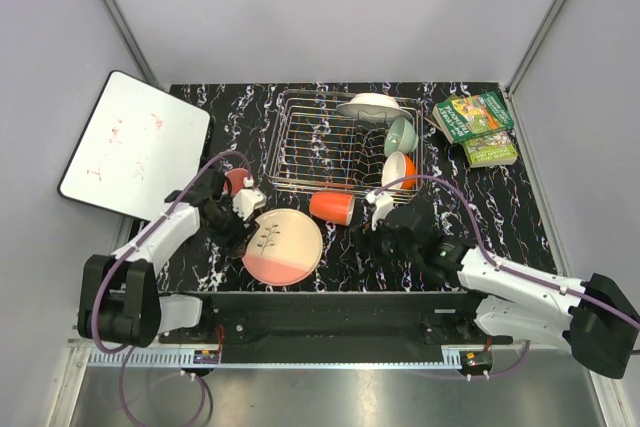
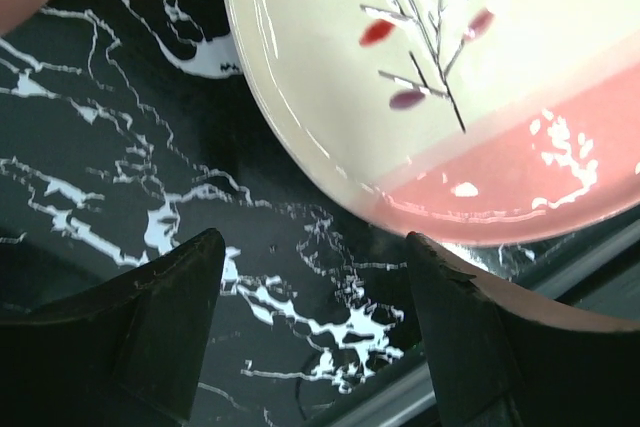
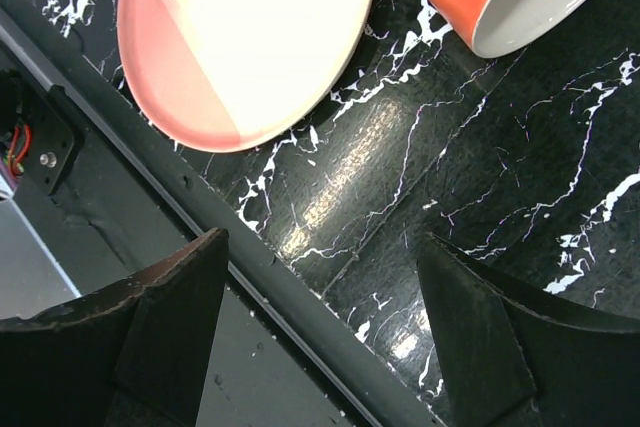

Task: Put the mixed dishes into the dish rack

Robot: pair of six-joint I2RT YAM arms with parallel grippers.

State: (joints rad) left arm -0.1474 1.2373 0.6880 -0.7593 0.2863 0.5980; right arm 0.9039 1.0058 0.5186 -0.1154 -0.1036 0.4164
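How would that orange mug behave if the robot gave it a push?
The mug lies on its side, so a sideways push would probably roll it along the table. Its smooth glazed wall looks slippery, so a grip might slide. It seems stiff ceramic, likely to chip if knocked against the rack.

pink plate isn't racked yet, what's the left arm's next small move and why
Probably ease the open left gripper forward to the rim of the round pink sprig-motif plate: it lies flat just ahead of the empty fingers, outside the silver wire dish rack.
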